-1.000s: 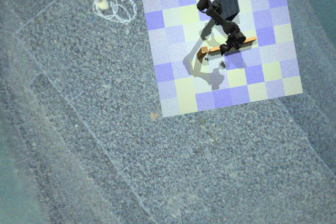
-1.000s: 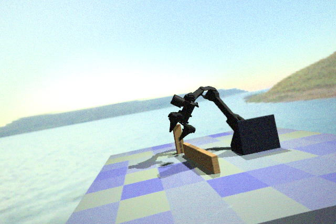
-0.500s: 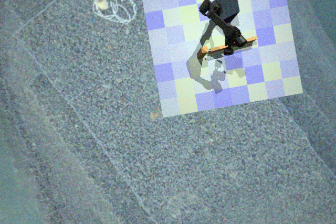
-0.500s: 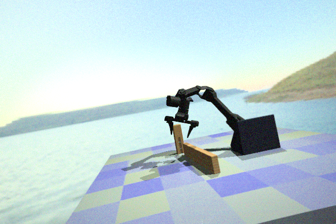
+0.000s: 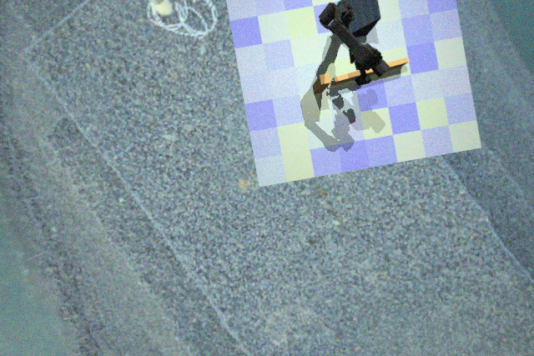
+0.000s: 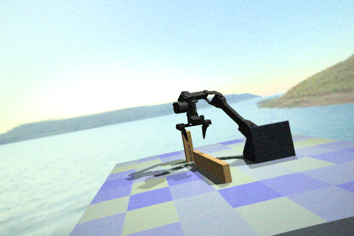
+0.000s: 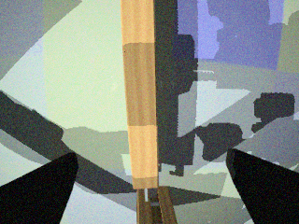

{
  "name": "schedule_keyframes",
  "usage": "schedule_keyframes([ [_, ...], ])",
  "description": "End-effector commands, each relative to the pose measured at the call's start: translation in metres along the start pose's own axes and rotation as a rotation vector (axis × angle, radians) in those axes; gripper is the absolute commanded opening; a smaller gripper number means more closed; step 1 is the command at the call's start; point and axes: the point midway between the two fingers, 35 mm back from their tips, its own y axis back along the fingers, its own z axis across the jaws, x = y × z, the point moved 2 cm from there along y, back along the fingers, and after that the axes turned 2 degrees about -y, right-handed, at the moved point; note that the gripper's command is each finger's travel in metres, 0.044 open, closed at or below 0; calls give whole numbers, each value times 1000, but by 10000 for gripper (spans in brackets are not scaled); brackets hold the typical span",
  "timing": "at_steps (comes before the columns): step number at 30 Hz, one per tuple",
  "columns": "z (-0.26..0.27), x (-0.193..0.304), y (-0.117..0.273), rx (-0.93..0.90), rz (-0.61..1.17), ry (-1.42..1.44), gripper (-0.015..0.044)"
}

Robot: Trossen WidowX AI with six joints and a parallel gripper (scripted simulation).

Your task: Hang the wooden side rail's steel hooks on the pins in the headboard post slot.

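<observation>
The wooden side rail (image 5: 396, 62) (image 6: 211, 166) (image 7: 140, 84) stands on its long narrow edge on the table, one end facing the upright headboard post (image 5: 324, 78) (image 6: 188, 150) (image 7: 145, 212). In the wrist view a thin pale steel hook (image 7: 146, 194) shows between the rail's end and the post's slotted face. The second hook and the pins are not clear, and contact cannot be told. My gripper (image 6: 196, 139) (image 7: 152, 155) is open and empty, pointing down above the rail near the post. In the wrist view its fingers are on either side of the rail's line.
The arm's dark wedge-shaped base (image 5: 360, 7) (image 6: 271, 142) stands behind the rail. The arm reaches over from it, and its shadows fall around the rail and post. The checkered table's edge (image 5: 366, 167) lies beyond the rail in the top view.
</observation>
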Motion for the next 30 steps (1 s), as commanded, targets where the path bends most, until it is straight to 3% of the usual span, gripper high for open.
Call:
schedule_keyframes([
  [1, 2, 2, 0, -27, -3, 33, 440],
  [9, 3, 2, -33, -26, -1, 32, 440],
  [30, 3, 2, -62, -26, -2, 32, 440],
])
